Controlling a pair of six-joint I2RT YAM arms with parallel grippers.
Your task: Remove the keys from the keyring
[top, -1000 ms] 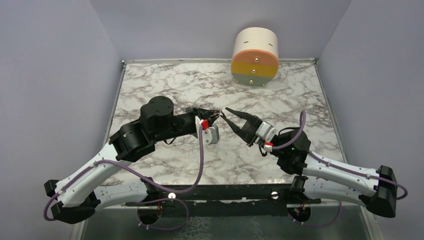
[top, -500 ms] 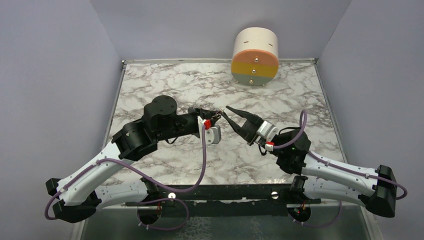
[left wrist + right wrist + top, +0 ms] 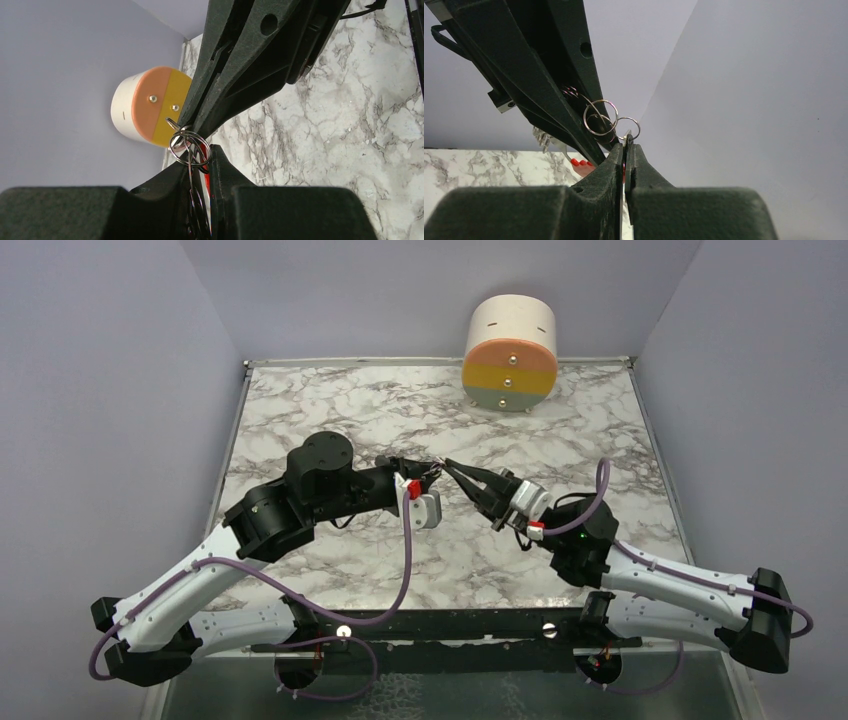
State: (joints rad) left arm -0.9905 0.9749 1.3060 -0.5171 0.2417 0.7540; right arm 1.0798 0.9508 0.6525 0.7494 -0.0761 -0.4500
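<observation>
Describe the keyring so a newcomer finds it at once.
Above the middle of the marble table, the left gripper and right gripper meet tip to tip. The keyring is pinched in the left one: thin silver wire loops, the only shiny metal amid the black.

Robot lab test cell: marble-pattern table [image 3: 330, 410] boxed by plain lavender walls [image 3: 100, 390], left arm [image 3: 190, 585] and right arm [image 3: 690, 585] bolted to black rail [image 3: 450, 625] at frame bottom, pastel cylinder prop [image 3: 510, 350] top centre.
</observation>
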